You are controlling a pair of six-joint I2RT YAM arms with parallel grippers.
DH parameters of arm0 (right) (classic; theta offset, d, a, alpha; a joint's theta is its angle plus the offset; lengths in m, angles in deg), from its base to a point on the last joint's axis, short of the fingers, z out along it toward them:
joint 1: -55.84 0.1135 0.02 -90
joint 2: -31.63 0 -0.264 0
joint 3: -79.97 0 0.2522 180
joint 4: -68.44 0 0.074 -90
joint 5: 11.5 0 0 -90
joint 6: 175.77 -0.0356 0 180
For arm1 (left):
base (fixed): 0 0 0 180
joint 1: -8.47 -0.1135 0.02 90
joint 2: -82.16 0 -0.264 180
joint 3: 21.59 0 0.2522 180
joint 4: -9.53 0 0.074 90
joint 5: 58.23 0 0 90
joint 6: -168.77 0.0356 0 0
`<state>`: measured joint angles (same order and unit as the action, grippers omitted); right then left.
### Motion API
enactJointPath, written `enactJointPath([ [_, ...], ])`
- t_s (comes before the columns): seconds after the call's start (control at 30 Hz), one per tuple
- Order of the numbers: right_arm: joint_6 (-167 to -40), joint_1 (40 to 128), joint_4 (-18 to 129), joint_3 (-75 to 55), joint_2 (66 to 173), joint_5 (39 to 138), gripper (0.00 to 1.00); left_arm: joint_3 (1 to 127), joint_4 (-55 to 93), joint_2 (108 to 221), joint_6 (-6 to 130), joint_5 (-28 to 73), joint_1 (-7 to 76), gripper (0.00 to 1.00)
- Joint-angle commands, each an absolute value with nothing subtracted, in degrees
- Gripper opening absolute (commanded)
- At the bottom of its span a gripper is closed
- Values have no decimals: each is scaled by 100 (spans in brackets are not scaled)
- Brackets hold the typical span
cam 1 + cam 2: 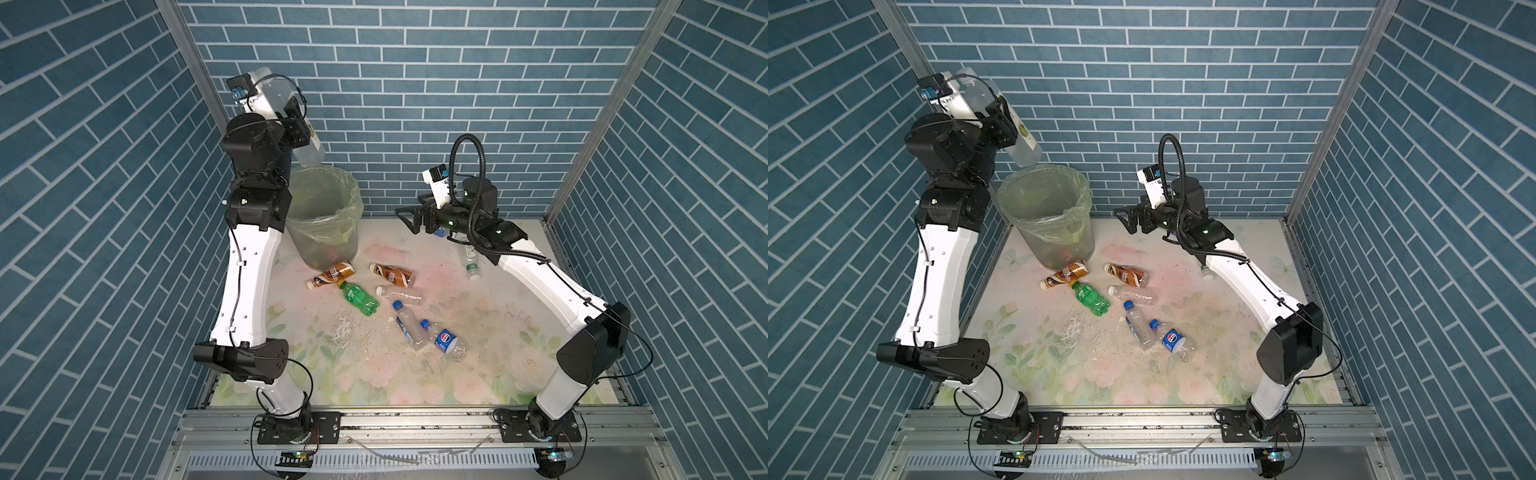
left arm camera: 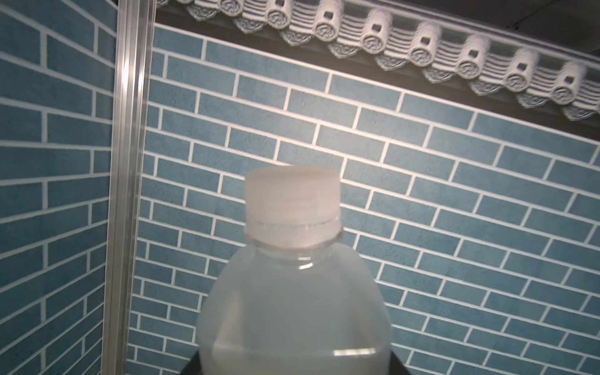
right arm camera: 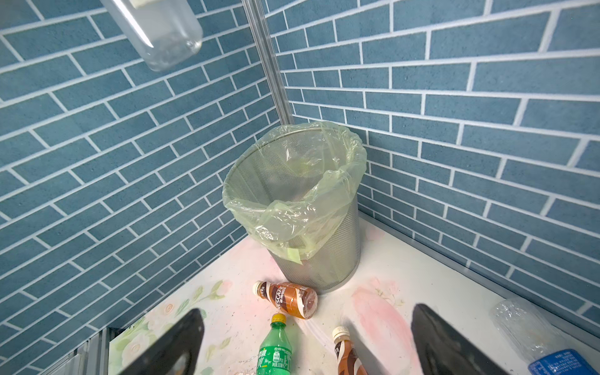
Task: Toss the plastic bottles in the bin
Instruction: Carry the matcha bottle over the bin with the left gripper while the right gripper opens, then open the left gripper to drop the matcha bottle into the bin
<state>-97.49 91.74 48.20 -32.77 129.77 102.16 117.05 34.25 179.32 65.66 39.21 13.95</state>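
Left fingers (image 1: 1007, 126): opening to let go of the bottle (image 1: 308, 150), which is clear and white-capped. It hangs cap up and tilted, high above the bin (image 1: 328, 243) near its left rim. Whether it is squarely over the mouth cannot be told. Its pale label bears a round emblem, not readable.

Bin: upright in the back corner, with a bag folded over the rim. Dim shapes show through the wall, so some bottles appear to be in already; their number is unclear.

On the surface, from the bin rightwards:
- Nescafé bottle (image 3: 285, 297), brown label reading "NESCAFE", one end touching the bin's foot.
- Green bottle (image 1: 358, 300), just in front of the Nescafé bottle; the label print is too small to read.
- Second brown bottle (image 1: 392, 275), near the bin's right side; the lettering is illegible.
- Bare bottle (image 1: 400, 294), clear, no label seen.
- Blue-capped bottle (image 1: 409, 329) and, just beside it, the Pepsi bottle (image 1: 446, 341) with the Pepsi roundel; both lie farther out from the bin.
- Crushed bottle (image 3: 519, 321), with a blue label whose text is unreadable, and the green-print bottle (image 1: 471, 262); both are well right of the bin, under the right arm.

Right fingers (image 3: 175, 344): spread wide and empty, raised to the right of the bin and facing it.

Progress, as judged: one drop is under way and eight bottles are left to clear.
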Motion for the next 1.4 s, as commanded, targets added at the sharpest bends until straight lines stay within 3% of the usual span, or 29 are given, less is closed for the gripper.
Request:
enactJointPath([
  [0.0,-9701,9183,4866,-3204,12959,10329,99,11324,3718,18634,6211,3947,1182,70],
  [0.13,-9667,9188,4844,-3085,12869,10286,99,11631,4286,18833,5900,3481,1134,99],
  [0.57,-9798,9188,4945,-2991,12932,10382,99,10425,3891,17740,5640,3446,1509,99],
  [0.77,-9756,9184,4875,-2804,12853,10307,99,9838,3832,17536,5086,2897,1783,99],
  [1.13,-9807,9146,4927,-2008,12954,10219,99,8103,3230,16880,4060,2297,2789,99],
  [1.37,-9965,9104,5149,-1456,13260,10223,99,6985,3039,16356,3596,2138,2921,99],
])
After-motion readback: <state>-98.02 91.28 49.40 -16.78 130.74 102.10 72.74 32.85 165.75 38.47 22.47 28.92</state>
